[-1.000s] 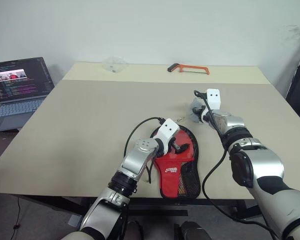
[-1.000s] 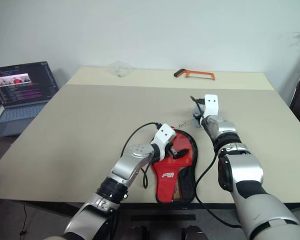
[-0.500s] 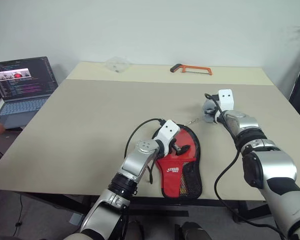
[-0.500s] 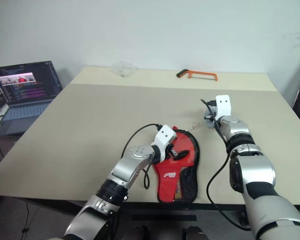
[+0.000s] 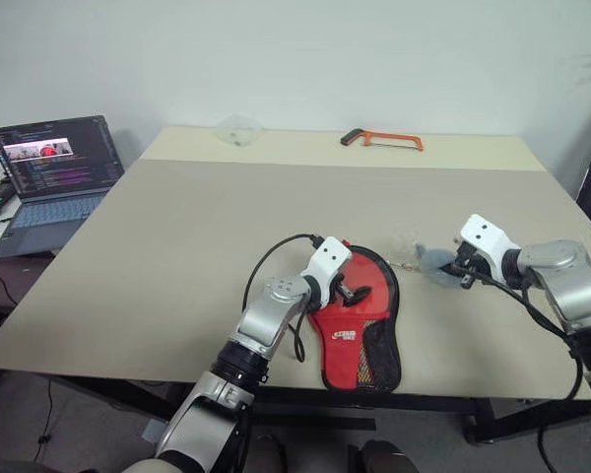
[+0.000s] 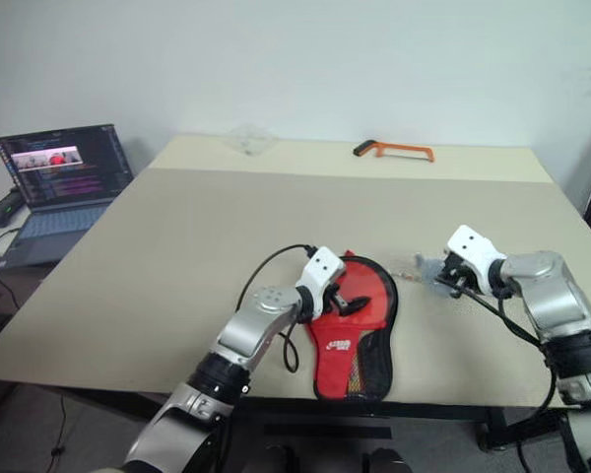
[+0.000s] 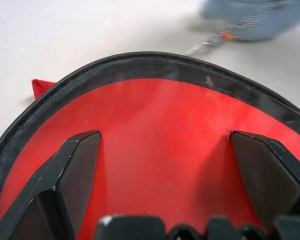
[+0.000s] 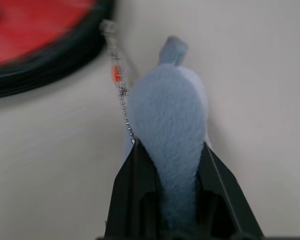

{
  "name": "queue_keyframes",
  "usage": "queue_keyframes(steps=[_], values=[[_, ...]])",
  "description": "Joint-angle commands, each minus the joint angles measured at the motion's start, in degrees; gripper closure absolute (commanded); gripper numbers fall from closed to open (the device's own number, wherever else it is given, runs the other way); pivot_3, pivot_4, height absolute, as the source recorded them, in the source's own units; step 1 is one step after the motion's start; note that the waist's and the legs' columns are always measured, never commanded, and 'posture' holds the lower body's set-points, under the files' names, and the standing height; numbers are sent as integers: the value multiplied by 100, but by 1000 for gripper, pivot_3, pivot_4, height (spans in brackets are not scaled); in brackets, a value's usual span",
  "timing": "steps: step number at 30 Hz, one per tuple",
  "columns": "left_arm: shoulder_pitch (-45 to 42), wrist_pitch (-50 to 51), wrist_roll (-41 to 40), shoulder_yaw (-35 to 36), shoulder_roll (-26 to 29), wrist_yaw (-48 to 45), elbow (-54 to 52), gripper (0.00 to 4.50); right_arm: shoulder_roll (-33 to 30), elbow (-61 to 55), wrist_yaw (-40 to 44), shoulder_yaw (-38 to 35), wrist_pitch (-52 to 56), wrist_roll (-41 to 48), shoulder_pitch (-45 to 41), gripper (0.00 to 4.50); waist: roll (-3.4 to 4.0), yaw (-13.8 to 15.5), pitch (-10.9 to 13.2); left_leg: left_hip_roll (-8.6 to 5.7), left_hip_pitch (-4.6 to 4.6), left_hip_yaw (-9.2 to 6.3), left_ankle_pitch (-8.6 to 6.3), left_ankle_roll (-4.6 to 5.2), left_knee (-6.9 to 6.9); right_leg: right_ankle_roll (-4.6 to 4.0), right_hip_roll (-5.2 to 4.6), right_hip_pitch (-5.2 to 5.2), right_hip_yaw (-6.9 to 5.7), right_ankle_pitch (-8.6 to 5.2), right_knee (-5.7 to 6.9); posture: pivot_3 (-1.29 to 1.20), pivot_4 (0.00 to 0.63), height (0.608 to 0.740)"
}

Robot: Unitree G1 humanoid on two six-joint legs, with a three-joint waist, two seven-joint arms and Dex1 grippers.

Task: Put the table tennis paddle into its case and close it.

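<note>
Beige worktop (image 5: 227, 227) stands before a plain pale wall, and near the middle of its front edge lies the case (image 5: 360, 330), red side up with the white logo and the black mesh pocket, its narrow end pointing to the front edge. The round red surface in the left wrist view has a black rim around it (if this is the table tennis paddle or only the cover, I cannot tell, so I cannot say where the paddle is). The left gripper (image 5: 353, 293) rests over the round part of the case, and its fingers (image 7: 72, 172) are spread wide on the red surface, grasping nothing.

Just beside the case, toward the right edge of the worktop, the right gripper (image 6: 443, 284) is clenched on a small grey-blue plush toy; the soft toy is pressed between the two black fingers. A thin bead chain (image 8: 121, 95) hangs from the toy and reaches toward the black rim of the case.

Near the far edge lies an orange hacksaw (image 5: 382, 139), and toward the far left corner a clear plastic thing (image 5: 236, 128). Beyond the left edge an open laptop (image 5: 54, 177) stands with its screen lit
</note>
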Motion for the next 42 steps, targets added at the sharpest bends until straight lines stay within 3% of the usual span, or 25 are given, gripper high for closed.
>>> queue_keyframes(steps=[1, 9, 21, 30, 37, 42], values=[[151, 233, 190, -238, 54, -84, 466, 0, -524, -969, 683, -235, -73, 372, 273, 4197, -2, 11, 0, -1, -1, 1, 0, 0, 5, 0, -1, 0, 1, 0, -1, 0, 150, 740], [75, 221, 259, -308, 91, -167, 586, 0, -1409, -2416, 1589, -138, -612, 648, 1430, 4197, -9, 21, -6, -1, -2, 1, -2, -1, -3, -2, -4, 3, -2, -6, -16, 0, 150, 740], [36, 349, 336, -392, 90, -209, 585, 0, -1515, -3681, 2237, -29, -439, 1584, 2497, 4206, -25, 27, -20, -2, -2, -5, -3, -2, -5, -9, -6, 7, -11, -12, -20, 0, 150, 740], [198, 659, 394, -539, 306, -315, 263, 0, -1436, -4558, 2248, 413, -375, 1923, 3202, 4222, -70, 4, -68, 5, 0, -11, -13, -15, -10, -21, 0, 5, -15, -26, -19, 0, 150, 740], [106, 599, 313, -403, 314, -302, 164, 0, -1090, -3957, 1607, 56, -100, 1741, 2799, 4224, -94, 6, -91, 12, 0, -20, -40, -18, -12, -35, 8, 9, -22, -51, -16, 0, 150, 740], [160, 449, 200, -320, 489, -520, -83, 0, -1116, -2839, 1395, -453, -154, 1644, 2136, 4224, -99, -17, -85, 12, 8, -18, -38, -16, -4, -32, 9, 8, -12, -44, -4, 0, 150, 740]])
